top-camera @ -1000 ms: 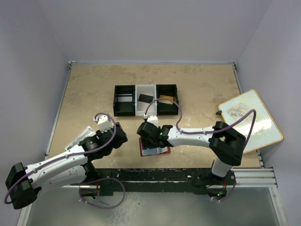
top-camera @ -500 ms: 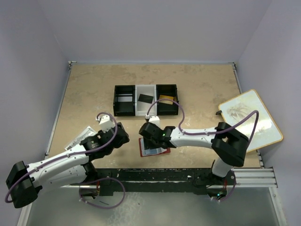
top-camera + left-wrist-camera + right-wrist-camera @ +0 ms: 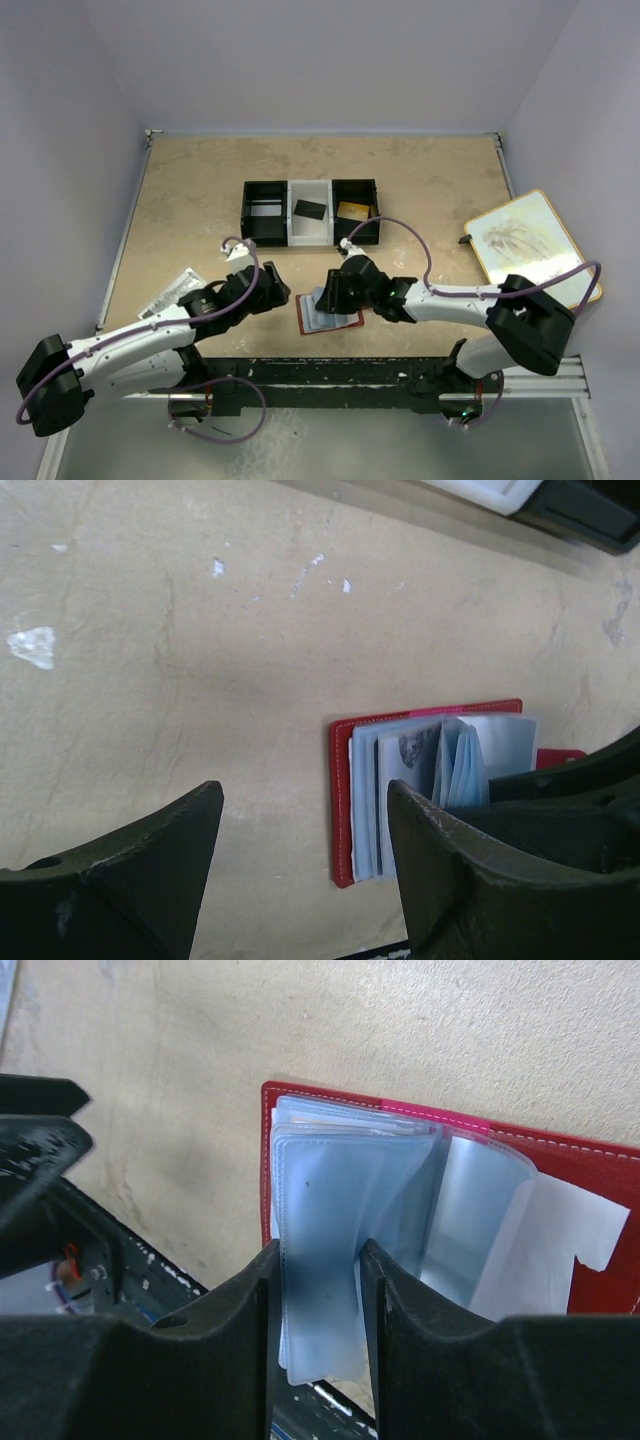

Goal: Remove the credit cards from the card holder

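Note:
The red card holder (image 3: 343, 321) lies open near the table's front edge, its pale blue plastic sleeves fanned up. My right gripper (image 3: 325, 300) is over it. In the right wrist view its fingers (image 3: 318, 1260) are closing on a stack of the sleeves (image 3: 320, 1200), which stand lifted off the red cover (image 3: 590, 1150). My left gripper (image 3: 276, 297) is open and empty just left of the holder, low over the table. In the left wrist view (image 3: 305, 800) the holder (image 3: 342, 790) lies just past its right finger. One sleeve shows a printed card (image 3: 412, 748). Other cards are hidden.
A black-and-white three-compartment tray (image 3: 245, 212) stands behind, holding a dark card (image 3: 309, 209) and a gold item (image 3: 351, 210). A clear crinkly packet (image 3: 165, 294) lies at the left under my left arm. A wood-rimmed white board (image 3: 530, 250) lies at the right edge.
My right wrist has turned and its gripper is closing on the holder's sleeves. My left gripper has moved right, closer to the holder's left edge.

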{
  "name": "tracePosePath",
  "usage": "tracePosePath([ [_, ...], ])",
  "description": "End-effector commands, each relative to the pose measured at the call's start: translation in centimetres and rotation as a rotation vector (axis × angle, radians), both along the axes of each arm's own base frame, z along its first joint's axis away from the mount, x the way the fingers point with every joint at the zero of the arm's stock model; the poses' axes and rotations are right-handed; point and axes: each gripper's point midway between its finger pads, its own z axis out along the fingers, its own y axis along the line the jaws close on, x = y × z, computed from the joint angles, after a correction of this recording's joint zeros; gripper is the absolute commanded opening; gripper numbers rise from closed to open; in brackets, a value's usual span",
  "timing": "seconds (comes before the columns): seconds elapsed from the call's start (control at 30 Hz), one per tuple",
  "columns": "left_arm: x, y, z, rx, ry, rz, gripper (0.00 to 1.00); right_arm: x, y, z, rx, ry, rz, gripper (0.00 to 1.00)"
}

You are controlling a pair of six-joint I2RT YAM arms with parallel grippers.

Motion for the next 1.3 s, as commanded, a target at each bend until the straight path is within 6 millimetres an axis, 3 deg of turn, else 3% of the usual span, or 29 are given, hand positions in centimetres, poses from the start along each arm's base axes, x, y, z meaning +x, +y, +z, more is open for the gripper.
tracePosePath([
  [0.0, -0.2, -3.5, 0.8, -0.114, -0.021, -0.145, 0.63, 0.2, 0.1, 0.8, 0.095, 0.002, -0.003, 0.32],
  [0.3, -1.9, -9.3, 2.0, -0.274, -0.031, -0.370, 0.58, -0.3, -0.9, 0.2, 0.202, 0.027, -0.014, 0.31],
  [0.57, -3.6, -13.2, 0.2, -0.307, -0.003, -0.436, 0.58, -0.1, -1.9, -0.1, 0.224, 0.034, -0.037, 0.32],
  [0.7, -3.9, -14.3, -0.4, -0.327, -0.001, -0.448, 0.55, -0.1, -2.2, -0.1, 0.228, 0.037, -0.042, 0.32],
  [1.0, -3.9, -16.6, 0.9, -0.356, -0.034, -0.520, 0.35, -0.2, -2.4, 0.7, 0.248, 0.024, -0.041, 0.37],
  [1.27, -3.4, -17.9, 1.9, -0.364, -0.075, -0.548, 0.40, 0.3, -2.4, 3.0, 0.274, -0.012, -0.049, 0.48],
])
